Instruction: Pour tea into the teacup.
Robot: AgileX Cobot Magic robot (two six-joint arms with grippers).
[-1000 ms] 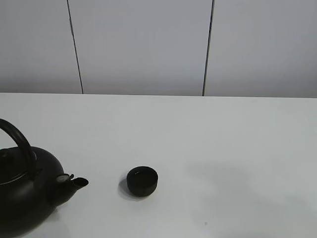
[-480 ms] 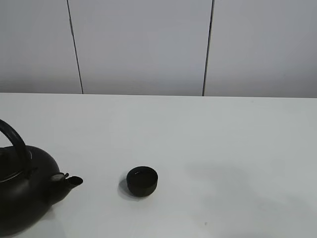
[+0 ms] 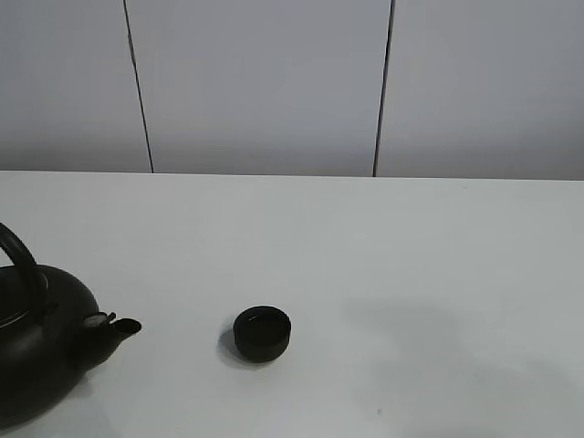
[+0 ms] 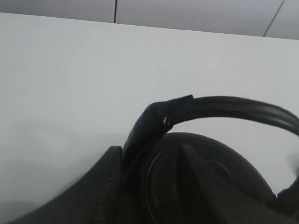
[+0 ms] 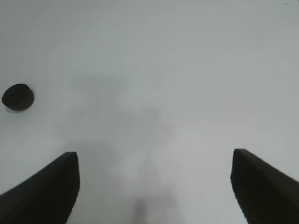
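Observation:
The teacup [image 3: 262, 333] is a small, low black cup standing on the white table [image 3: 383, 265] near the middle front; it also shows far off in the right wrist view as the teacup [image 5: 17, 97]. The big black kettle [image 3: 36, 356] is at the lower left edge, partly cut off, with its spout [image 3: 123, 326] pointing at the cup from about a cup's width away. In the left wrist view my left gripper [image 4: 140, 135] is shut on the kettle's arched handle [image 4: 243, 109], above the round body [image 4: 205, 182]. My right gripper [image 5: 154, 186] hangs open over bare table.
A grey panelled wall [image 3: 265, 82] rises behind the table's back edge. A faint shadow [image 3: 411, 338] lies on the table to the right of the cup.
The kettle has moved left, further out of the high view, so its spout is farther from the teacup. The teacup has stayed put.

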